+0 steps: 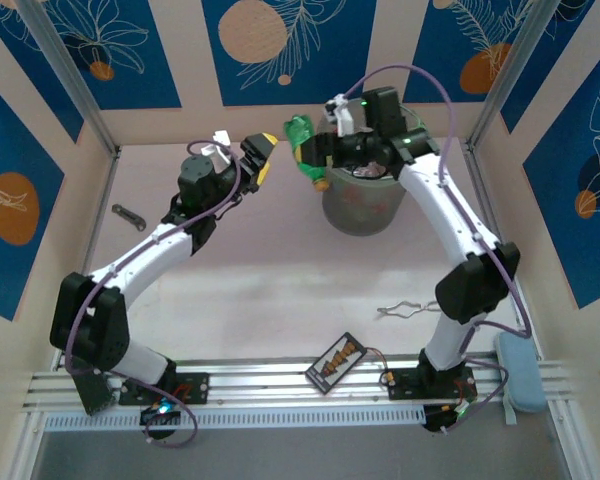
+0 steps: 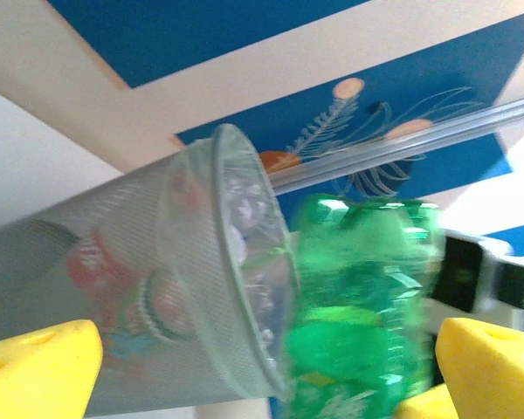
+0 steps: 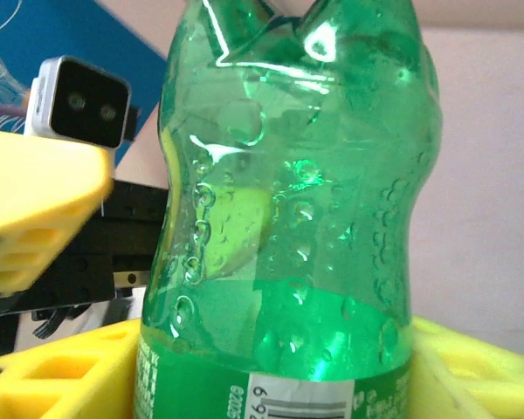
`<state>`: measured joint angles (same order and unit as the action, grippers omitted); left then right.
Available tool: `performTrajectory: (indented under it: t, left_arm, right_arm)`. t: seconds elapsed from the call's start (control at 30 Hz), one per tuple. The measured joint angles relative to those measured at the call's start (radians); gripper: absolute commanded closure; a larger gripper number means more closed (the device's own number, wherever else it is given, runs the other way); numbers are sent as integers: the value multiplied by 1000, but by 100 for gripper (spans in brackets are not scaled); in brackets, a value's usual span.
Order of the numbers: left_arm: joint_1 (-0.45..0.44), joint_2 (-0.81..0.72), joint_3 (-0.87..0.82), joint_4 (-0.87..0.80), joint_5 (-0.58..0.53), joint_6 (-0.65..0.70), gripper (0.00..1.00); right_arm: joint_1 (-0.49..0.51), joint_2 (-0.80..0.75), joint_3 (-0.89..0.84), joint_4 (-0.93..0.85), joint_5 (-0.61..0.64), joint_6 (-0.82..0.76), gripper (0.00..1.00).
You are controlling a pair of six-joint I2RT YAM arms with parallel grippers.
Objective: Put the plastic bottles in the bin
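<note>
Pale table (image 1: 260, 270) walled by blue floral panels. The green bottle (image 1: 303, 148) hangs at ten o'clock on the rim of the bin (image 1: 365, 215), clamped in the right gripper (image 3: 271, 388). At the bottle's nine o'clock, the left gripper (image 1: 264, 158) holds its jaws wide apart. Best swing the bottle toward three o'clock, fully over the mouth, before letting go. The left wrist view adds red-labelled bottles (image 2: 96, 271) inside the bin.

The walls (image 1: 140, 50) are cream with big blue panels. The blue parts have orange circles (image 1: 252, 30) and thin white leaf drawings. Shiny metal poles (image 1: 67, 75) stand in the back corners. The surface (image 1: 270, 280) is pale and smooth, and a silver rail (image 1: 250, 380) runs along its near edge.
</note>
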<state>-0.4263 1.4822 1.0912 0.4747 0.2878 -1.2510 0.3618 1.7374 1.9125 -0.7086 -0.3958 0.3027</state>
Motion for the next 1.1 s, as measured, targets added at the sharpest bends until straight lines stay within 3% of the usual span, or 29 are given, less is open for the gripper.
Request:
performTrajectory:
  t: [0.23, 0.37, 0.57, 0.8, 1.1]
  left_arm:
    - [-50, 87, 316, -348, -111, 260, 3]
    - [-82, 216, 529, -490, -156, 385, 3]
    - [-127, 384, 698, -645, -208, 501, 4]
    - [-178, 520, 854, -793, -260, 579, 4]
    - [-181, 523, 855, -832, -294, 603, 5]
  right_arm:
    - [-149, -92, 122, -123, 248, -15, 45]
    - [-201, -47, 197, -199, 423, -15, 45]
    - [-226, 81, 262, -267, 589, -1, 45]
    - [-229, 179, 309, -313, 632, 38, 43]
    - [-227, 187, 320, -357, 632, 48, 25]
